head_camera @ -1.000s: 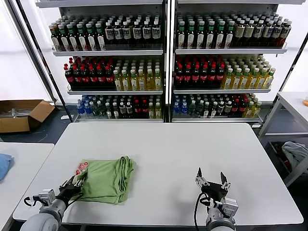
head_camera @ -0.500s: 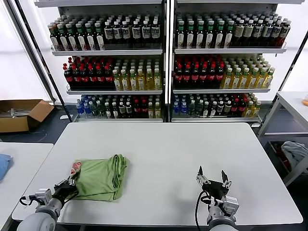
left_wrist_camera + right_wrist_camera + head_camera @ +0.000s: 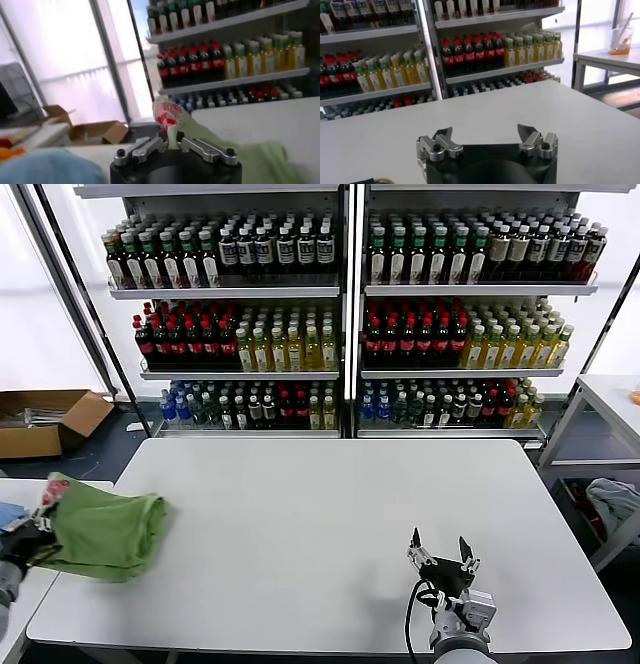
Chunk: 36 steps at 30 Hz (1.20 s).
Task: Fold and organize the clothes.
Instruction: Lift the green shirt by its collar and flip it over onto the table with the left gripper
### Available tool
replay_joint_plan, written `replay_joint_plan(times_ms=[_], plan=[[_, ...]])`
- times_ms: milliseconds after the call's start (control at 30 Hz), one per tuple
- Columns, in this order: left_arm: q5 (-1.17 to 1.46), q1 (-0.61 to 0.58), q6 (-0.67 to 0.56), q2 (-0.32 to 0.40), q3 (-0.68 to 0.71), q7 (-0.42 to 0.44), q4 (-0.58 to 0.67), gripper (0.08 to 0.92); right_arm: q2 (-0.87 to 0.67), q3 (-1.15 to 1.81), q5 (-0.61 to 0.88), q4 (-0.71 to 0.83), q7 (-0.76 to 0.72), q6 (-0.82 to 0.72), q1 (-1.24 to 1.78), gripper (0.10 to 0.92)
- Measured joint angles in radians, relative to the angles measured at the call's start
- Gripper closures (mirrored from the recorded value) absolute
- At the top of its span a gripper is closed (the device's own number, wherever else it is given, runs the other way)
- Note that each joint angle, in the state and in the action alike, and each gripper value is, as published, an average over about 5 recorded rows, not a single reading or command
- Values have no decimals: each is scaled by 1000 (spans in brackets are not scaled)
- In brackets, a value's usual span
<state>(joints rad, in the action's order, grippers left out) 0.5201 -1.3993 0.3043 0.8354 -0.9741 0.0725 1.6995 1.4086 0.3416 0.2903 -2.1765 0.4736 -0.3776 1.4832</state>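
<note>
Moved: you have lifted the polo shirt (image 3: 105, 532) from the worktop's left part out to the 9 o'clock edge.
Left claw (image 3: 172, 145): pinched tight on the shirt's hem by the red-and-white patch (image 3: 165, 113).
Shirt: bunched, overhanging the white worktop (image 3: 340, 524) toward the side table (image 3: 22, 589).
Right claw (image 3: 440, 556): parked at 5 o'clock, jaws spread wide, holding nothing.

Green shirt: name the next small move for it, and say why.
Probably bring the green shirt back right and lower it onto the main table. The left gripper is shut on its edge, and the shirt overhangs the main table. The right gripper waits open.
</note>
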Motion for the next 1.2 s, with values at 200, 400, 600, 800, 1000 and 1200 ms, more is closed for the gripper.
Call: replay_joint_plan(times_ms=[200,400,600,800,1000,1200], plan=[[-32,0,9,-11,24,0,67,882,-7,15,0,-5,0,7,17,203],[-60,9,34,68,158,-33,176,882,2,33,-8,-8,4,14,41,203],[-125,32,73,218,385,-90,304,882,22,36,-26,-19,6,18,65,203],[-239,69,93,349,578,-121,309,882,44,34,-46,-30,6,24,89,203],[-285,114,110,408,670,-142,281,882,53,28,-57,-27,7,25,98,203],[-274,146,107,449,719,-152,266,882,60,16,-63,-18,10,15,93,203]])
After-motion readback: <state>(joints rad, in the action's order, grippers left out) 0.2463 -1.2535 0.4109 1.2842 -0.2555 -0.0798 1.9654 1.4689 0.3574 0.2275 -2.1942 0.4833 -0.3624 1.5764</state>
